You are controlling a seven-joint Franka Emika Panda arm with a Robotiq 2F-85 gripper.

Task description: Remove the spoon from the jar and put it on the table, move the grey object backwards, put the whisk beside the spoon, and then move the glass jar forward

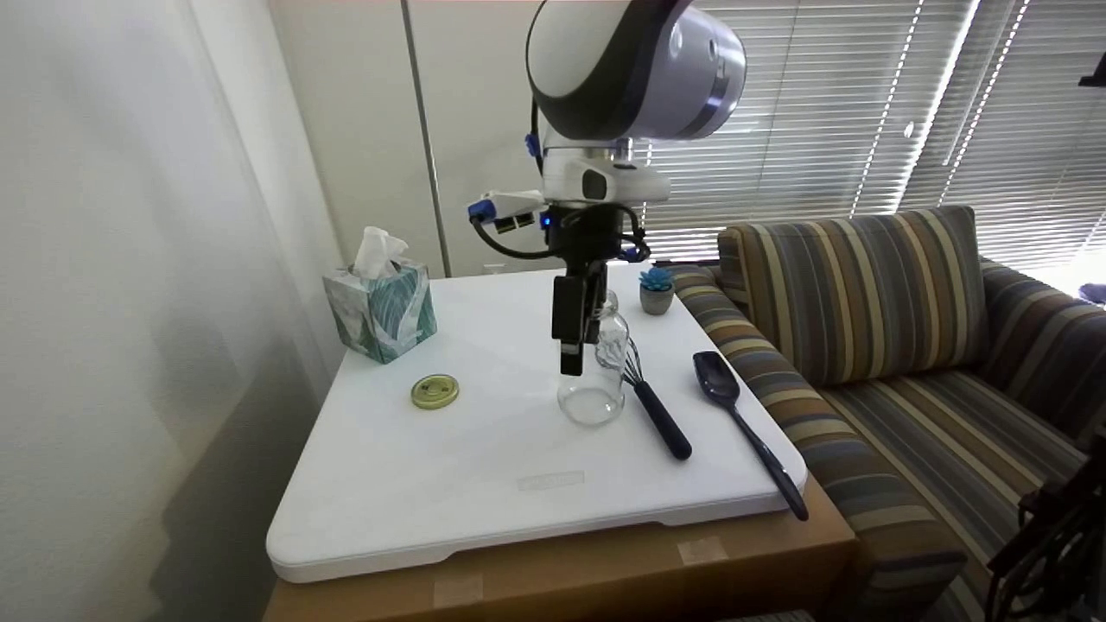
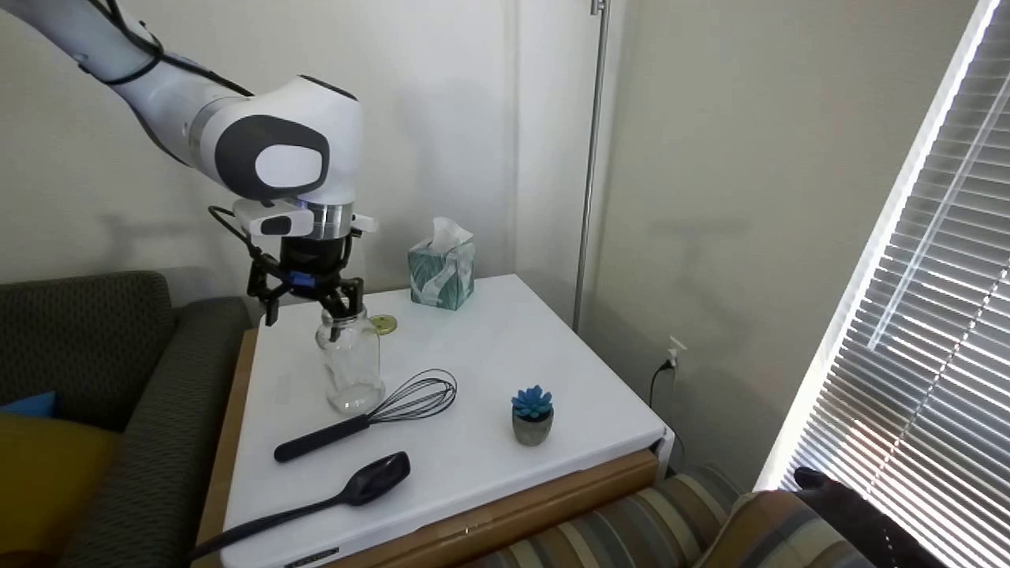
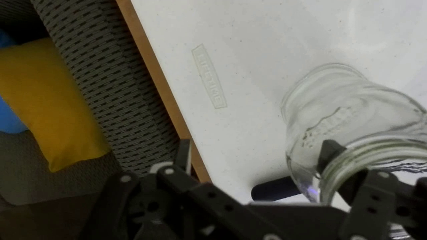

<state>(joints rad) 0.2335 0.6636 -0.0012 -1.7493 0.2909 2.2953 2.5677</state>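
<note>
The glass jar (image 2: 352,364) stands upright, my wide-parted, empty fingers (image 1: 568,313) straddling its rim, one inside the mouth, so sideways motion could drag it.

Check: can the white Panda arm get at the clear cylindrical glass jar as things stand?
Probably yes: one finger of the open black pincer appears inside the mouth of the jar, the other outside; nothing visible blocks a grip on its rim.

From here, the jar (image 1: 592,403) on the counter (image 1: 406,488) has whisk (image 1: 654,408) then spoon (image 1: 752,436) at three o'clock, plant (image 1: 657,296) at one, disc (image 1: 435,391) nine.
</note>
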